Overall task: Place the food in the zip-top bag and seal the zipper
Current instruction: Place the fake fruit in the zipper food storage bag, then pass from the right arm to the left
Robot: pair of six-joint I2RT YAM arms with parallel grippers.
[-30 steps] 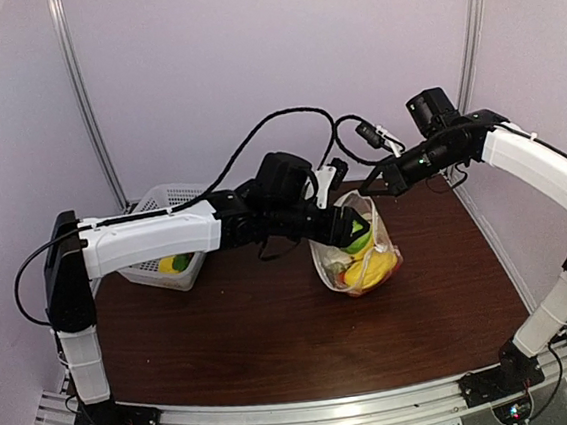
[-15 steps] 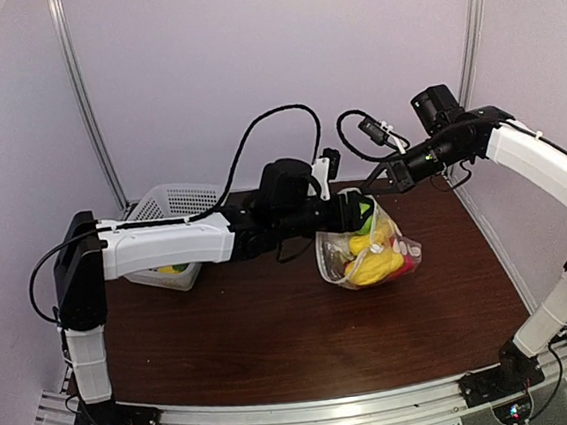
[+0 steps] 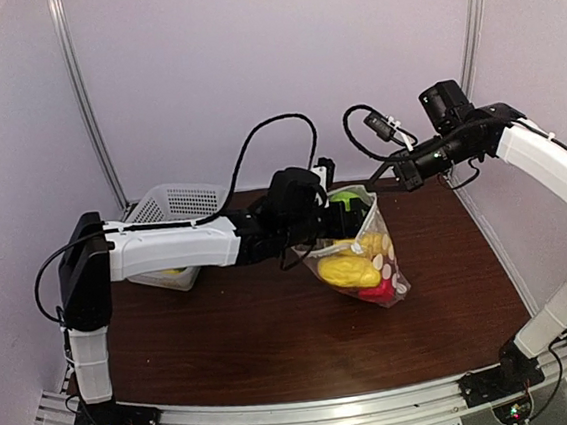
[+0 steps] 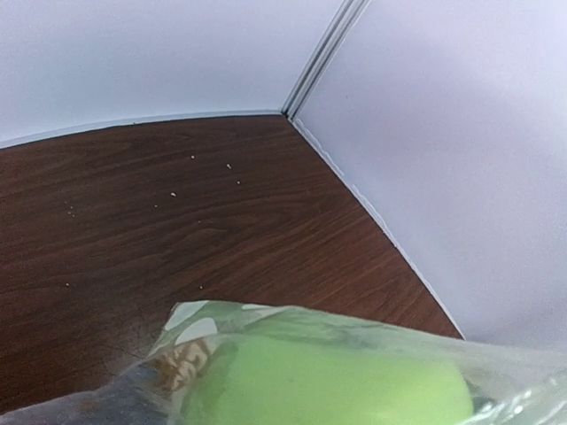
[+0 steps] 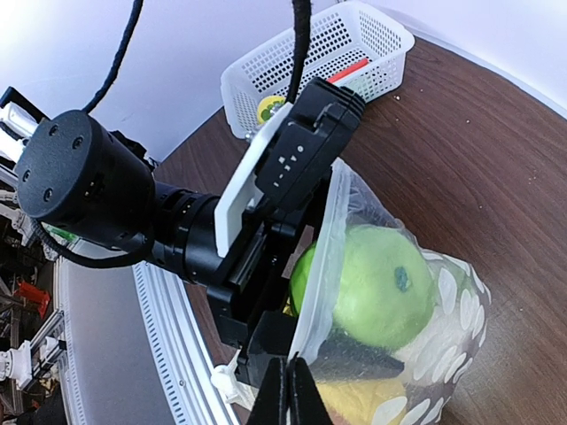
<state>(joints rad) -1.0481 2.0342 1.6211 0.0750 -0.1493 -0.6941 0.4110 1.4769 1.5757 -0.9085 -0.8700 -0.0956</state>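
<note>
dotted zip-top bag at desk centre, yellow and red toy food inside, green apple at its mouth, right hand pinching bag edge at 1 o'clock, left hand at 9 o'clock, grip unclear

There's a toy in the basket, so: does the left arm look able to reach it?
Probably yes. The basket holding the yellow-green toy sits open-topped by the left forearm, and the right gripper pinches the zip-top bag at its rim. Whether the left gripper at the bag's mouth holds anything is unclear.
</note>
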